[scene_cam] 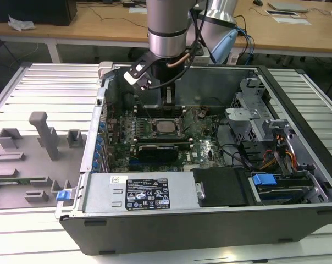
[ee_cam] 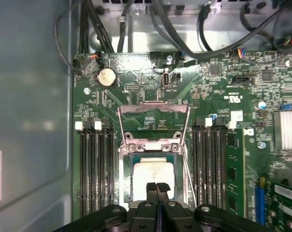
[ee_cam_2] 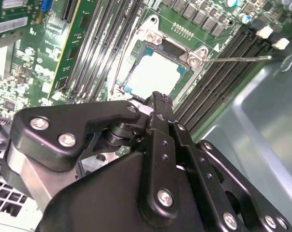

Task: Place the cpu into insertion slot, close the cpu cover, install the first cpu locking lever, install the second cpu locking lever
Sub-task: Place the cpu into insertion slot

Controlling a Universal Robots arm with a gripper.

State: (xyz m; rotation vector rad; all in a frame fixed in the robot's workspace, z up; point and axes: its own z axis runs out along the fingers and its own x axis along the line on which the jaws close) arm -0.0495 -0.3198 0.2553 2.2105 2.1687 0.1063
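Observation:
The cpu (ee_cam: 147, 173) lies flat in the insertion slot (ee_cam: 127, 180), its pale metal top facing up; in the exterior view the cpu (scene_cam: 167, 126) sits mid-board. The cpu cover (ee_cam: 153, 109) is swung open beyond the socket, its silver frame hinged at the socket's far edge. A thin locking lever (ee_cam: 186, 166) runs along one side of the socket, and another lever (ee_cam_2: 242, 59) sticks out free over the memory slots. My gripper (ee_cam: 158, 186) hangs just above the chip's near edge, its two black fingertips (ee_cam_2: 158, 102) pressed together with nothing between them.
Long black memory slots (ee_cam: 95, 169) flank the socket on both sides. A black graphics card (scene_cam: 160, 149) lies in front of the socket in the exterior view. Cables (ee_cam: 151, 24) and the case wall (ee_cam: 30, 111) crowd the far and side edges.

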